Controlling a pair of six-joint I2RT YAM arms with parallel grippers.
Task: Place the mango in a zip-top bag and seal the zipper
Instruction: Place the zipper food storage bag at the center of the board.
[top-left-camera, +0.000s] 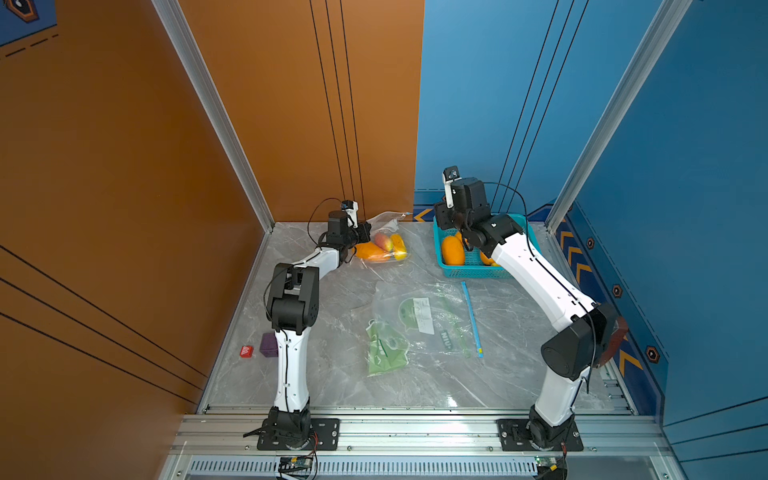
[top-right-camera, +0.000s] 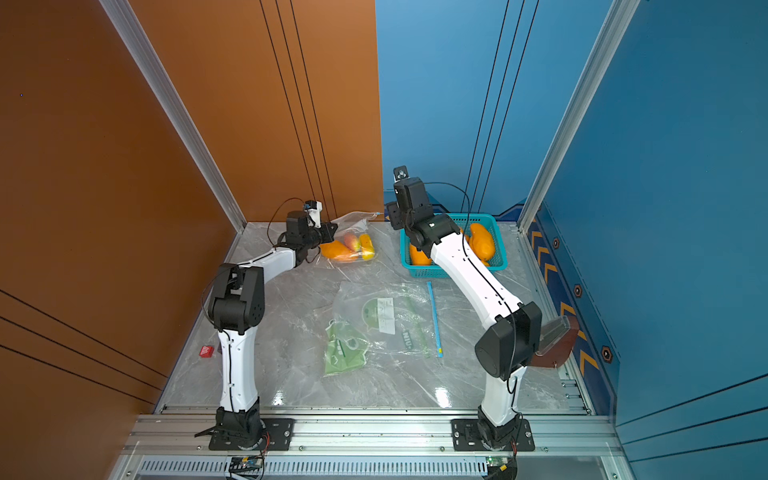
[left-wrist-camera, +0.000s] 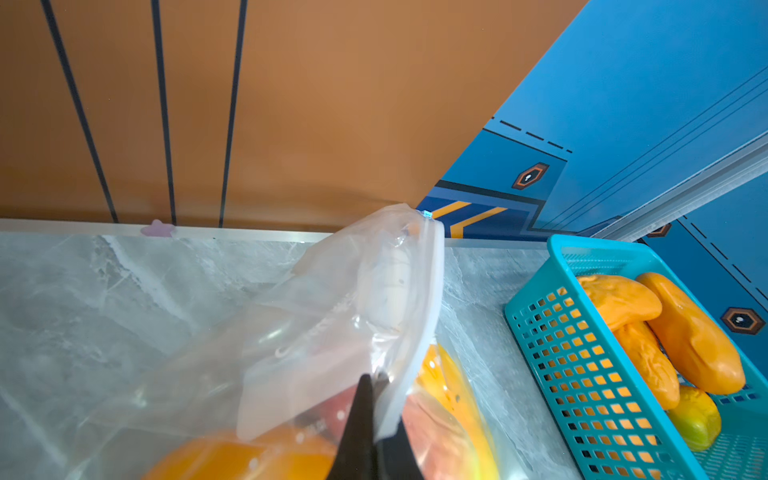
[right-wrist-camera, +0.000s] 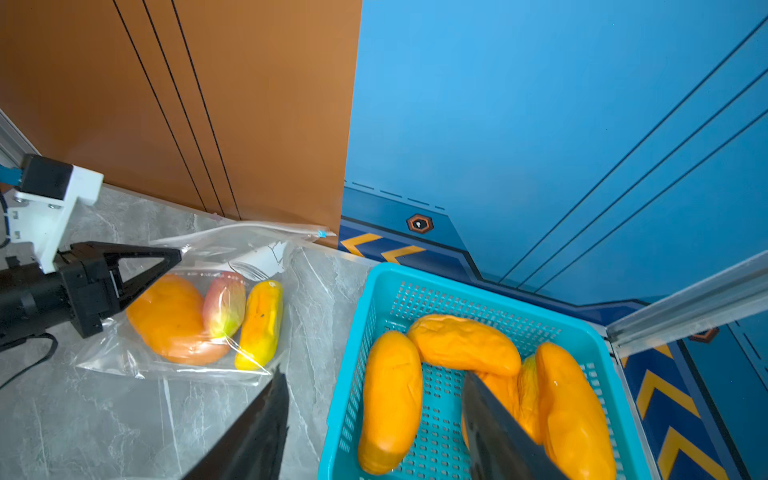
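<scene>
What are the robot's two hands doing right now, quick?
Left gripper: shut on the zip-top bag.
Right gripper: open, empty, over the blue basket.

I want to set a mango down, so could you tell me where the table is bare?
The table is bare along its near edge, and between the filled bag and the basket. The empty bags crowd the middle.

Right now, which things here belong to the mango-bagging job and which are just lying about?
Job: filled bag, pinched by the left gripper; basket of mangoes; right gripper, open over it; empty bag mid-table; green bag beside it.
Lying about: red block; purple cube; brown object by the right arm; pink star at the back wall.
</scene>
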